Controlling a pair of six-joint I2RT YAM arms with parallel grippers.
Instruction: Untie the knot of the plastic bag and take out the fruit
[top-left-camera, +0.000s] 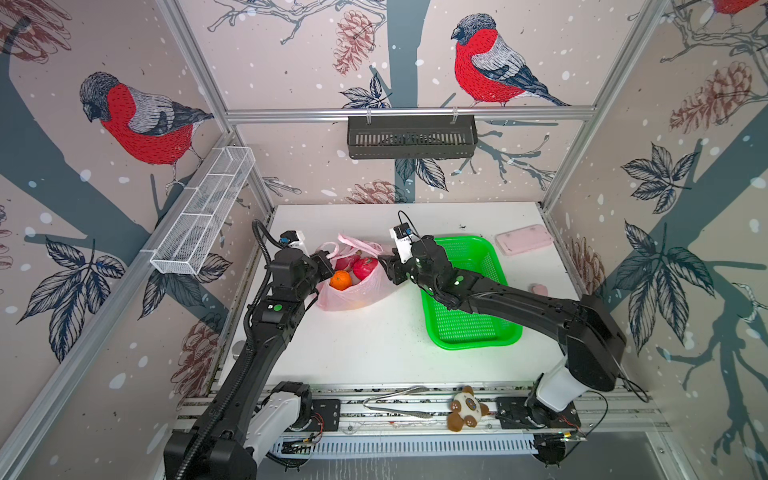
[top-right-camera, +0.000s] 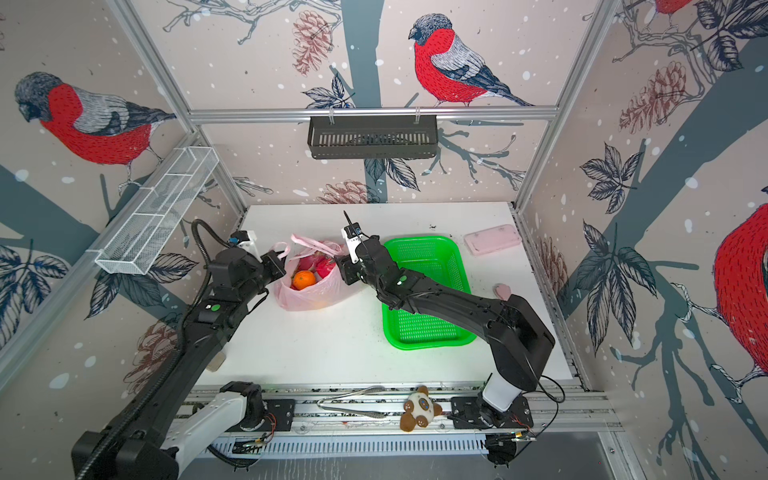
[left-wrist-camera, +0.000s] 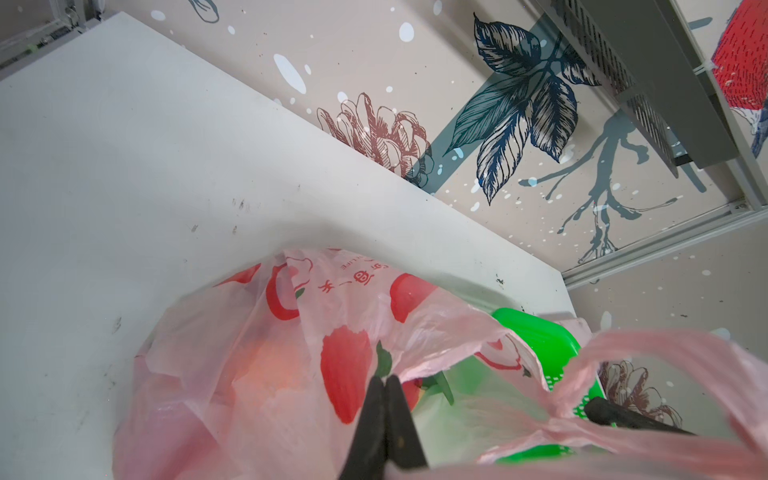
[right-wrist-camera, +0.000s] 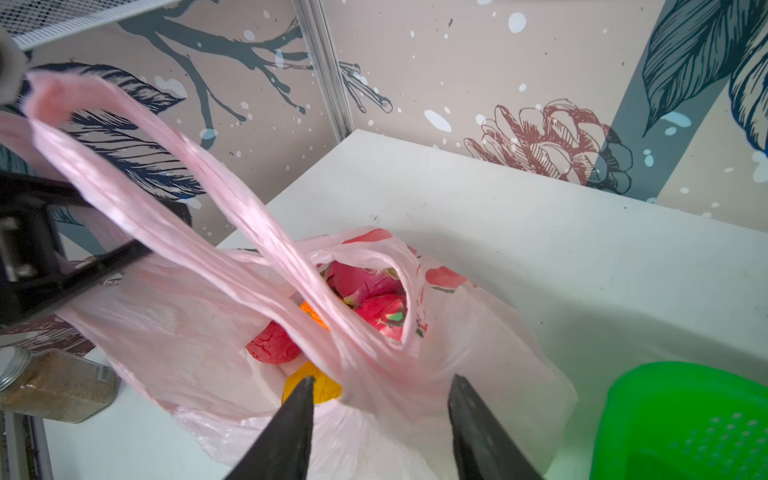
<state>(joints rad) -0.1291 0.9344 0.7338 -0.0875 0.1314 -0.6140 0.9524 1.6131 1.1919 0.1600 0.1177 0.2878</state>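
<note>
The pink plastic bag (top-left-camera: 353, 291) lies left of the table's middle with its mouth agape. Inside it are an orange citrus (top-left-camera: 340, 279), two magenta dragon fruits (right-wrist-camera: 361, 282), a bumpy red ball (right-wrist-camera: 272, 345) and a yellow citrus (right-wrist-camera: 328, 390). No tied knot shows; the handle strips (right-wrist-camera: 166, 199) run as loose loops, and one drapes over the left arm's finger. My left gripper (left-wrist-camera: 384, 379) is shut on the bag's left rim (top-left-camera: 328, 266). At the bag's right side my right gripper (right-wrist-camera: 382, 379) stands open, with bag film lying loose between its fingers (top-left-camera: 384, 266).
A green basket (top-left-camera: 469, 307) sits right of the bag under the right arm. A flat pink case (top-left-camera: 523, 240) and a small pink lump (top-left-camera: 539, 289) lie further right. A jar (right-wrist-camera: 54, 382) stands at the table's left edge. Tongs (top-left-camera: 399, 401) and a plush toy (top-left-camera: 467, 409) rest on the front rail.
</note>
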